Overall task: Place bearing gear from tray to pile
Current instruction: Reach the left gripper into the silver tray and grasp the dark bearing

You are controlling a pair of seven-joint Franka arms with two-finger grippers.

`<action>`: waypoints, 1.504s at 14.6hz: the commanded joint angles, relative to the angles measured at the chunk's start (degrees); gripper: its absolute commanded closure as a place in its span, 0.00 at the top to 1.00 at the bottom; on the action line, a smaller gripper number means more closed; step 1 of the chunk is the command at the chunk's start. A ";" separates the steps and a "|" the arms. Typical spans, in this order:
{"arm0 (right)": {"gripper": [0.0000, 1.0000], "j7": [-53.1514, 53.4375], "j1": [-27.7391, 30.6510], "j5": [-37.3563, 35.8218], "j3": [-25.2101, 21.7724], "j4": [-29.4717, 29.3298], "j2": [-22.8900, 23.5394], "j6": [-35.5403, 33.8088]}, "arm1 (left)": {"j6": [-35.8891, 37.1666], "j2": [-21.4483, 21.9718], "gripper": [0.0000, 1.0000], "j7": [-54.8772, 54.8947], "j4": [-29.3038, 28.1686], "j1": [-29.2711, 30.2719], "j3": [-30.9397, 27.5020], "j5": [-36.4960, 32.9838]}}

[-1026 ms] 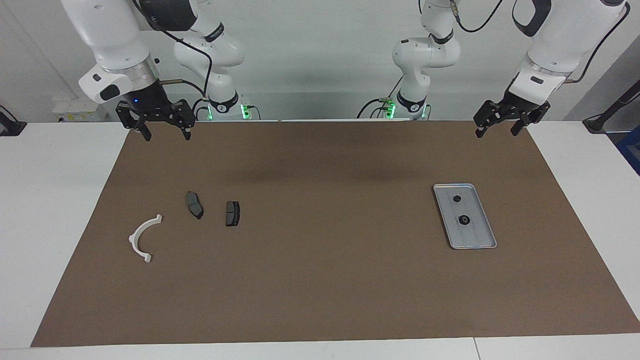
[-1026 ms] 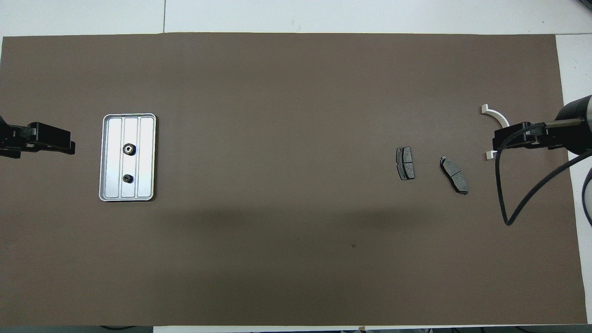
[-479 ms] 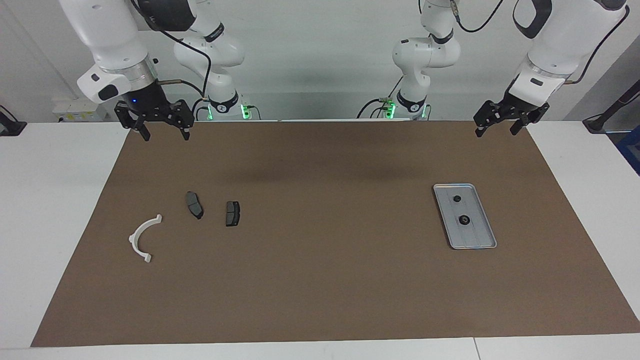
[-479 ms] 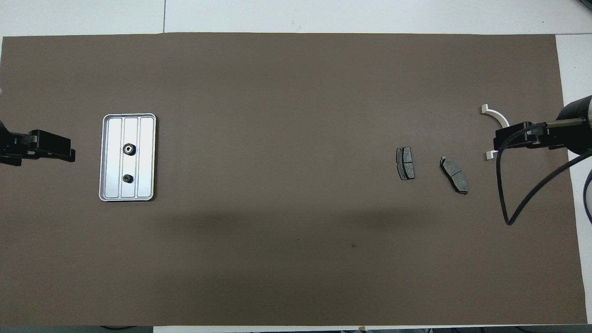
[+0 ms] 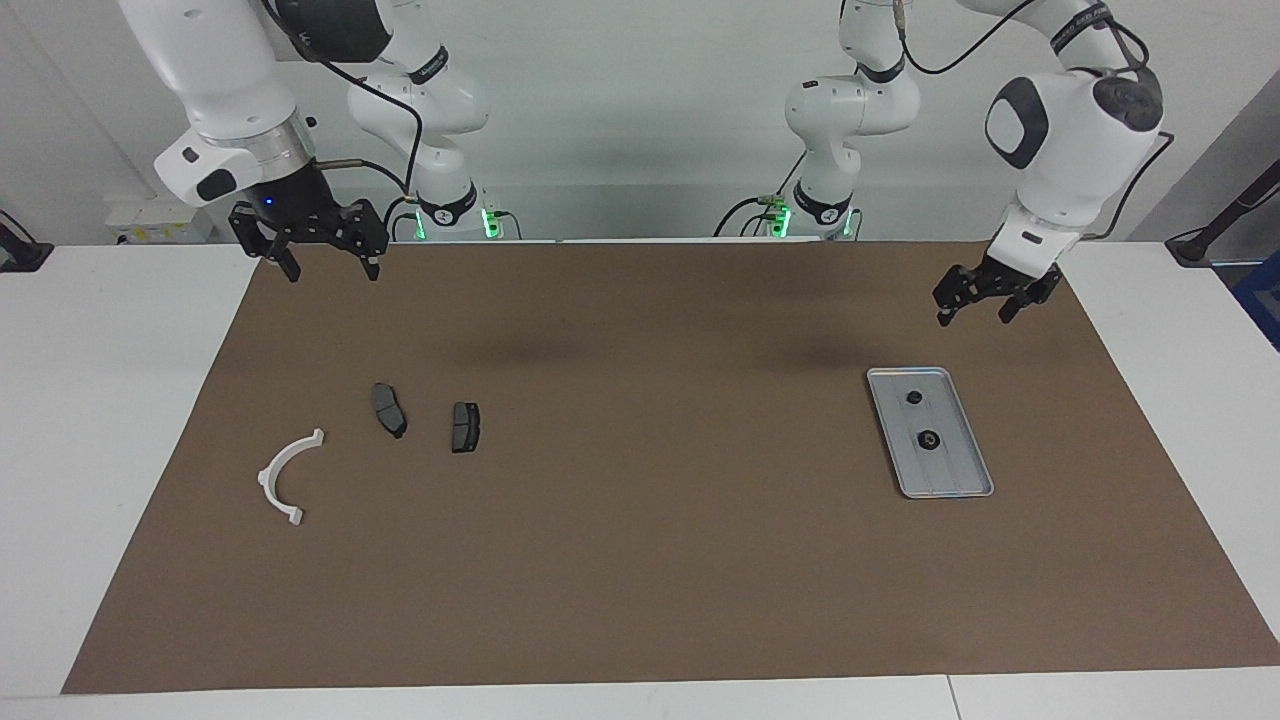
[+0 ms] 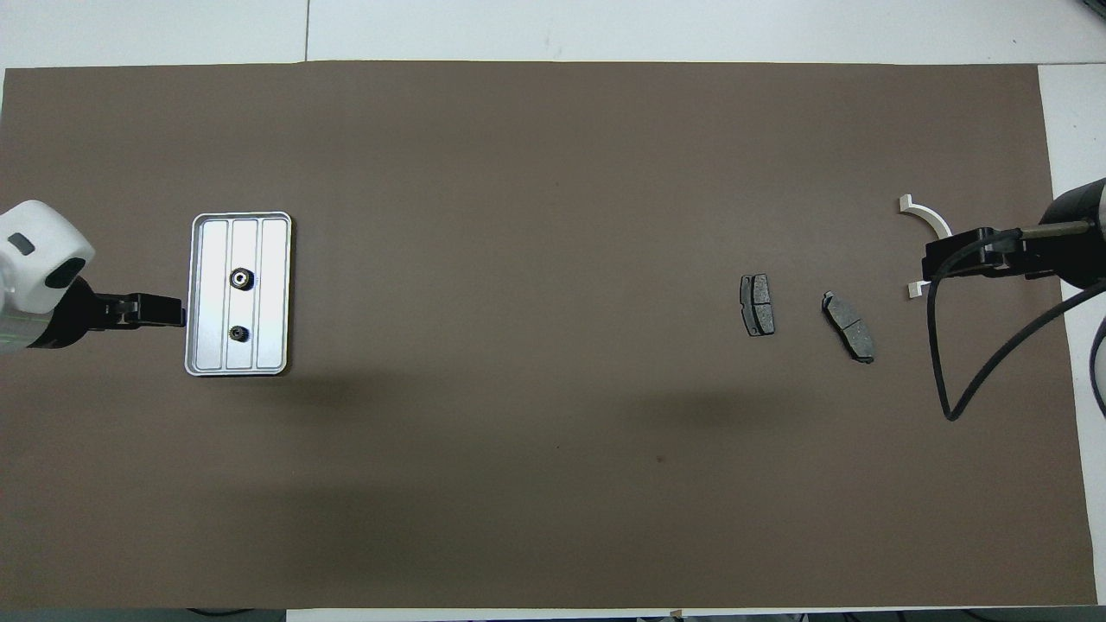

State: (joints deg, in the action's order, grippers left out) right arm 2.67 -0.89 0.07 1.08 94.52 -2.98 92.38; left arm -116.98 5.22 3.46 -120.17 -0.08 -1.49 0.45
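Observation:
The silver tray (image 5: 962,472) lies on the brown mat toward the left arm's end of the table; it also shows in the overhead view (image 6: 275,259). Two small dark round gears sit in it: a larger one with a light centre (image 5: 928,439) (image 6: 241,278) and a smaller one (image 5: 913,397) (image 6: 238,333) nearer to the robots. My left gripper (image 5: 972,312) (image 6: 168,311) is open and empty, up in the air over the mat just off the tray's rim. The pile is a white bracket (image 5: 288,475) (image 6: 926,214) and two dark pads (image 5: 389,409) (image 5: 464,426). My right gripper (image 5: 330,265) (image 6: 937,259) is open and waits.
The brown mat (image 5: 650,560) covers most of the white table. In the overhead view the right gripper and its black cable (image 6: 942,363) cover part of the white bracket. The pads also show there (image 6: 848,326) (image 6: 757,304).
My left arm has swung down and its gripper has moved toward the tray. The right arm has barely moved. The parts have not moved.

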 commanded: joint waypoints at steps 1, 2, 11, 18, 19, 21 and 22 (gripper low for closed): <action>1.00 -0.74 0.63 1.08 0.33 0.58 -0.71 -0.10 | -8.14 -6.52 1.00 1.37 -0.50 0.70 0.44 0.34; 1.00 -0.65 0.36 1.08 0.33 0.66 -0.71 -0.10 | -10.52 -8.19 1.00 1.37 -0.85 0.61 0.44 0.34; 1.00 -0.65 0.19 1.08 0.42 0.84 -0.62 3.24 | -18.81 -11.19 1.00 2.42 -6.39 1.75 0.35 0.34; 1.00 -0.38 0.27 1.08 0.33 0.93 -0.62 3.24 | -20.65 -12.07 0.95 2.08 -10.17 1.40 0.44 0.34; 1.00 -0.47 0.27 1.08 0.33 0.93 -0.62 3.24 | -20.65 -11.98 0.95 1.81 -10.52 1.05 0.44 0.34; 1.00 -0.38 0.27 1.08 0.33 1.01 -0.71 3.24 | -21.00 -11.72 0.95 1.46 -11.66 0.44 0.52 0.34; 1.00 -0.30 0.19 1.08 0.33 1.10 -0.71 3.24 | -21.01 -11.81 0.94 0.76 -11.75 -0.35 0.44 0.34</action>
State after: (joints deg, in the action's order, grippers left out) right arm 2.67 -1.12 0.07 1.22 94.56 -2.98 94.62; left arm -136.13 -7.41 4.73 -129.99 0.92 -0.78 0.45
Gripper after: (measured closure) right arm 0.000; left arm 0.057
